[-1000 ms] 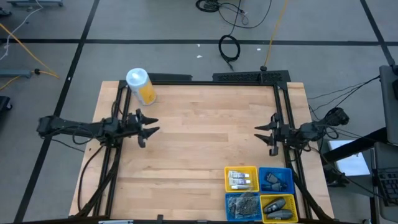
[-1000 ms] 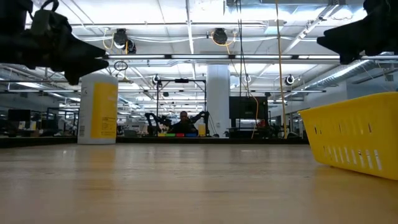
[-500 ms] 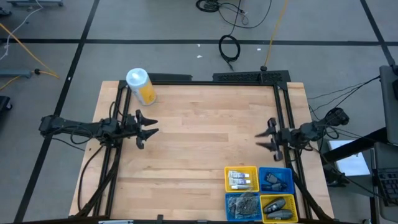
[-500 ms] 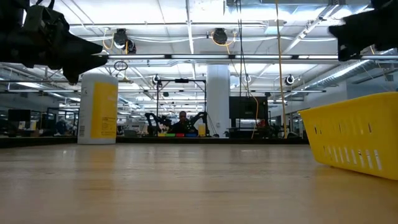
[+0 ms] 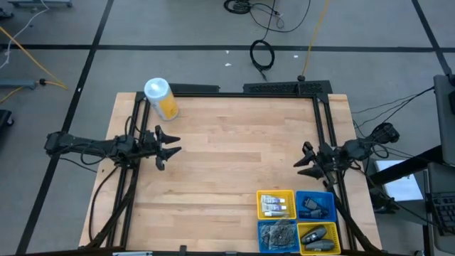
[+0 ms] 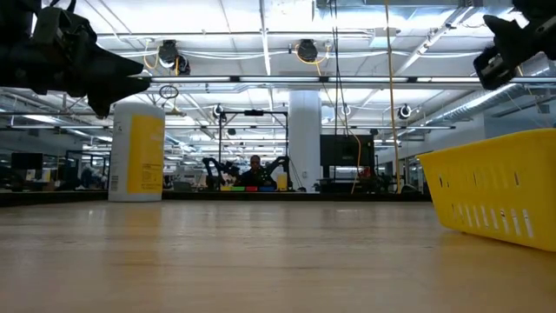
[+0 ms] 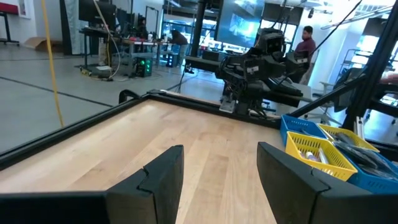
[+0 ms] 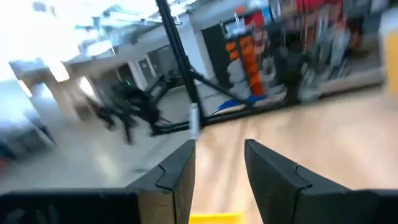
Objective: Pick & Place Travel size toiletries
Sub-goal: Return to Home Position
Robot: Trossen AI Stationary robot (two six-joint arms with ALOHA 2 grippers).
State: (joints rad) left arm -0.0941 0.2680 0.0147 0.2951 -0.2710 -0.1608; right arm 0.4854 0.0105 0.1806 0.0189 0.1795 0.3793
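High view: the toiletries all lie in four bins grouped at the table's [image 5: 213,178] bottom right corner. White tubes [image 5: 271,206] lie side by side in the upper yellow bin [image 5: 276,192], long axes left to right. Dark bottles [image 5: 318,239] lie slightly slanted in the lower yellow bin [image 5: 318,225]. The upper blue bin [image 5: 316,192] holds dark items [image 5: 311,206], the lower blue bin [image 5: 259,235] a grey jumble [image 5: 279,236]. The left gripper [image 5: 174,144] hovers half open and empty near the canister [image 5: 162,99]. The right gripper [image 5: 304,158] hangs parted and empty just beyond the bins.
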